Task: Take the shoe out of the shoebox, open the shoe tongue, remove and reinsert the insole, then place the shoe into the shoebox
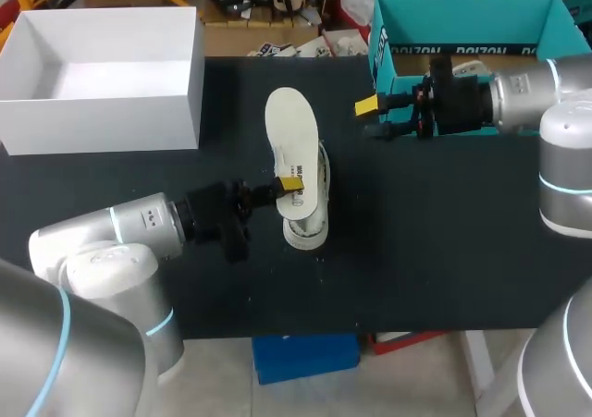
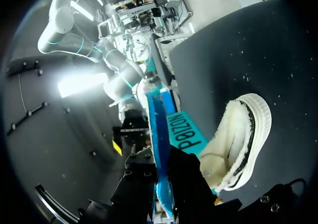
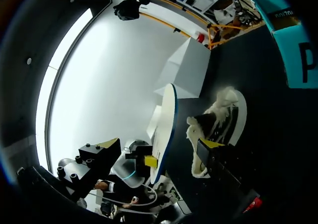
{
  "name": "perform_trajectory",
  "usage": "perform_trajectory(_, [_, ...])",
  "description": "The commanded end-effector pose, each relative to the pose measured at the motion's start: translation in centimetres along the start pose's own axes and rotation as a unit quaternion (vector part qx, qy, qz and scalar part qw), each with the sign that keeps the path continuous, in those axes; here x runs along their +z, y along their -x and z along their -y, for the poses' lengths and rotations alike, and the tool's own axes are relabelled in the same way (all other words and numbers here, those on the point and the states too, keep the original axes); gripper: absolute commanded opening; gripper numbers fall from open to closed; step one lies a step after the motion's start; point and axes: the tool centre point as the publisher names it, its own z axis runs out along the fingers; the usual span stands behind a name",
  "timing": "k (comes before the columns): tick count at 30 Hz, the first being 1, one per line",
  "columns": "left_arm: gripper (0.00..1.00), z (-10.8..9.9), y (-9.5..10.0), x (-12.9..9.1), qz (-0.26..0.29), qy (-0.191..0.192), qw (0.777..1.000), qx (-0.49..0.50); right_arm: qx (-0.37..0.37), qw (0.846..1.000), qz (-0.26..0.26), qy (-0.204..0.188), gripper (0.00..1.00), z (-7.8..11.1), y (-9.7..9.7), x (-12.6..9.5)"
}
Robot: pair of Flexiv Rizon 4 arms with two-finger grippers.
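Observation:
My left gripper [image 1: 290, 185] is shut on the edge of a white insole [image 1: 289, 136], which it holds up above a white fleece-lined shoe [image 1: 311, 215] lying on the black table. In the left wrist view the insole [image 2: 158, 134] runs edge-on between the dark fingers, its blue underside showing, and the shoe [image 2: 239, 145] lies beside it. My right gripper [image 1: 373, 118] hangs open and holds nothing, just in front of the teal shoebox [image 1: 481, 19] and to the right of the insole. The right wrist view has the insole [image 3: 166, 124] and the shoe [image 3: 221, 120] ahead of the wide-spread fingers.
A white open box [image 1: 102, 75] stands at the back left of the table [image 1: 444, 251]. The teal shoebox occupies the back right corner. The shoe and insole are at the table's middle, between the two arms.

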Motion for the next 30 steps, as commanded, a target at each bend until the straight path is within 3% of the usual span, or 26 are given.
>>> perform_trajectory(1, [0.00, 0.0, 0.1, 0.1, -0.003, -0.001, 1.000, 0.001, 0.000, 0.996, -0.031, -0.078, 1.00, -1.8, 1.5, 1.7])
perform_trajectory(10, [0.00, 0.0, 0.1, 0.1, -0.003, -0.001, 1.000, 0.001, 0.031, 0.993, -0.035, -0.105, 1.00, -1.2, 3.2, 5.0])
perform_trajectory(16, [0.00, 0.0, 0.1, 0.1, -0.003, -0.001, 1.000, 0.001, 0.038, 0.993, -0.040, -0.108, 1.00, -0.7, 3.0, 6.8])
perform_trajectory(30, [0.00, 0.0, 0.1, 0.1, -0.003, -0.001, 1.000, 0.001, 0.069, 0.996, -0.026, -0.047, 1.00, 0.3, 2.6, 8.8])
